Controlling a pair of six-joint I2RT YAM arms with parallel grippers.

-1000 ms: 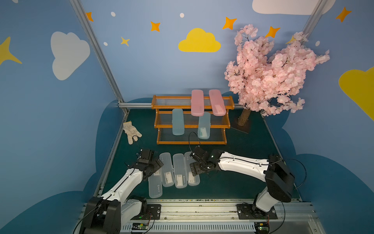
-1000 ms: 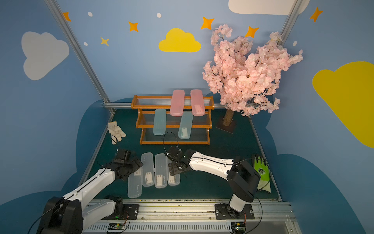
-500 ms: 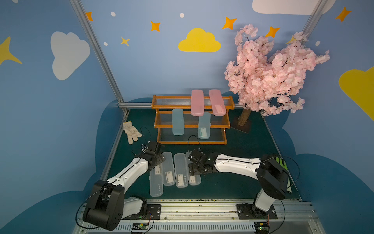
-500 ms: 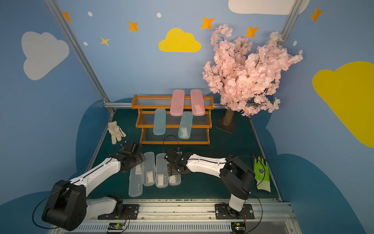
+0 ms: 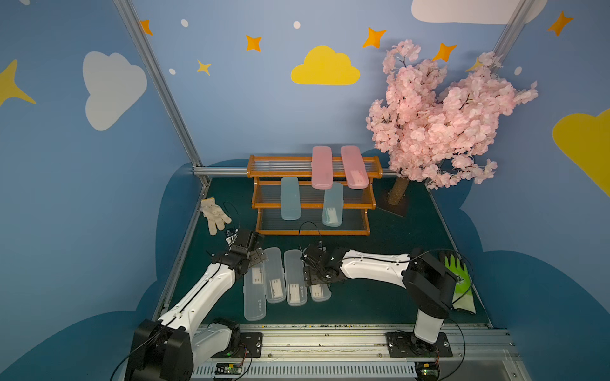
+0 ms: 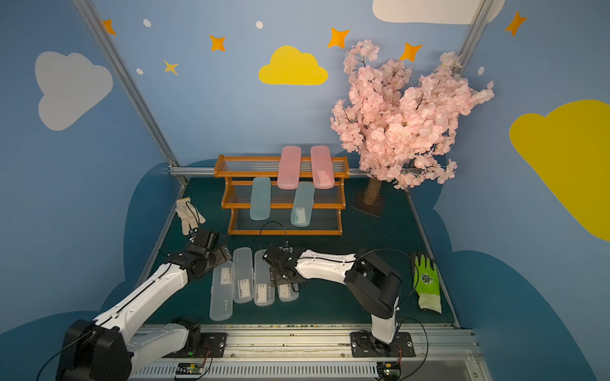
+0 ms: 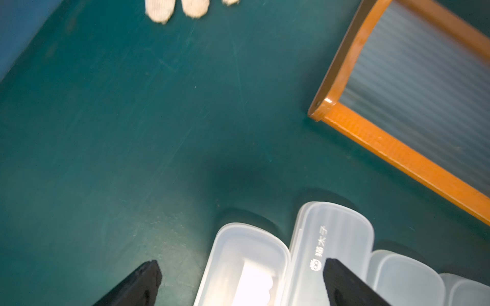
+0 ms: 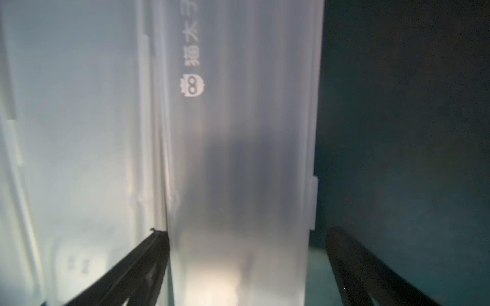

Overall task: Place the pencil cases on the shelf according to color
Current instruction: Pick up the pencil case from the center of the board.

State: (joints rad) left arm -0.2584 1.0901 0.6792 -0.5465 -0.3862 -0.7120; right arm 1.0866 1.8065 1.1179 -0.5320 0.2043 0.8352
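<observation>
Four clear pencil cases lie side by side on the green mat: a leftmost case (image 5: 254, 297), a second (image 5: 274, 277), a third (image 5: 294, 280) and a rightmost case (image 5: 320, 292). My left gripper (image 7: 241, 267) is open over the far end of the leftmost case (image 7: 246, 251), with one finger above its neighbour (image 7: 336, 230). My right gripper (image 8: 246, 233) is open astride the rightmost case (image 8: 238, 132); one finger is at the seam with the third case, the other stands off over the mat. The shelf (image 5: 313, 232) holds two pink cases (image 5: 321, 166) on top and two pale blue cases (image 5: 290, 198) on the middle tier.
A white glove (image 5: 214, 214) lies by the left wall near the shelf. A green glove (image 5: 460, 283) lies at the right edge beside the right arm. A pink blossom tree (image 5: 439, 122) stands right of the shelf. The shelf's bottom tier (image 7: 384, 143) is near the left gripper.
My left gripper has moved away from its base toward the far end of the leftmost clear case. My right gripper has come down over the rightmost clear case.
</observation>
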